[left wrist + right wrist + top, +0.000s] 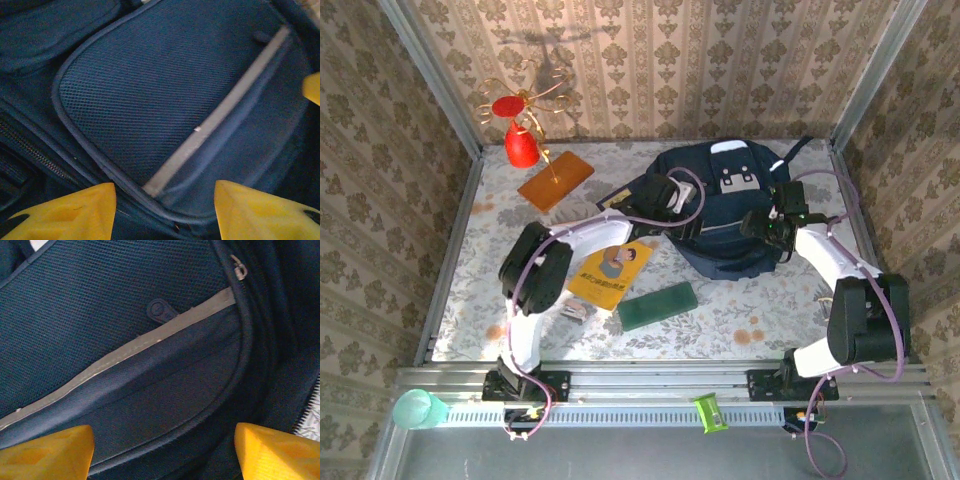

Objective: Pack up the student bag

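Bag (725, 245): under both grippers.
Left gripper (165, 212): released, wide over its left side.
Right gripper (164, 452): released, wide over right side.

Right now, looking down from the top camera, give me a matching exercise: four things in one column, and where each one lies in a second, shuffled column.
Things:
1. student bag
2. yellow booklet
3. green case
4. orange board

Places:
A. far left
B. far right
C. centre, closest to the near edge
D. centre, right beside the left arm

Pairs: 1-B, 2-D, 3-C, 4-A
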Available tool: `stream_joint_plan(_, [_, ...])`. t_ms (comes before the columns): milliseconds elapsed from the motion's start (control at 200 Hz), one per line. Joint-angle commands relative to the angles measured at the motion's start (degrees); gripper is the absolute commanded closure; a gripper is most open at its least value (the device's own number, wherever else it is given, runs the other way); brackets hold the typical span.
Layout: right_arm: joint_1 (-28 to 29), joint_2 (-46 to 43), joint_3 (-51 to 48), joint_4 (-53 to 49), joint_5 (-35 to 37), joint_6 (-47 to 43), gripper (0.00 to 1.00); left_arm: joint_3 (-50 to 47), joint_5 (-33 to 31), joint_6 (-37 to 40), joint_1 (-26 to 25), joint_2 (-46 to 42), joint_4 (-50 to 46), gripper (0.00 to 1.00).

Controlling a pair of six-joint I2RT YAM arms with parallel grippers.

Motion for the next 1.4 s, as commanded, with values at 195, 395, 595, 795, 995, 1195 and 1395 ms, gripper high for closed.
stream_joint_plan(195, [0.17, -0.36, -6.52, 5.60, -6.68, 5.08, 0.29, 6.97, -0.33, -5.72, -0.54, 7.12, -5.45, 0.47])
stream_joint_plan(395, [0.33, -2.24, -10.68, 8.53, -9.46, 7.51, 0.31, 9.14, 2.39, -7.64, -0.60, 9.71, -3.69, 0.59])
stream_joint_plan(595, [0.85, -3.87, -11.66, 8.76, -10.44, 8.09, 0.32, 11.49, 1.58, -7.70, -0.28, 11.35, -4.07, 0.79])
stream_joint_plan(795, [0.85, -6.49, -8.90, 4.17, -7.35, 4.36, 0.30, 10.52, 3.54, -6.69, 1.06, 8.35, -2.29, 1.00])
stream_joint_plan(995, [3.67, -14.81, -6.79, 1.52, -0.11, -4.71, 0.27, 9.24, 14.34, -2.82, 4.50, 2.59, -1.40, 1.00])
stream_joint_plan(1195, [12.09, -18.17, -6.23, 5.14, 9.44, -15.63, 0.25, 9.84, 20.66, -1.06, 7.82, -0.26, -3.69, 1.00])
stream_joint_plan(1395, [20.59, -13.23, -7.36, 14.73, 16.45, -31.68, 0.22, 11.24, 24.45, 0.93, 10.07, -0.80, -6.40, 1.00])
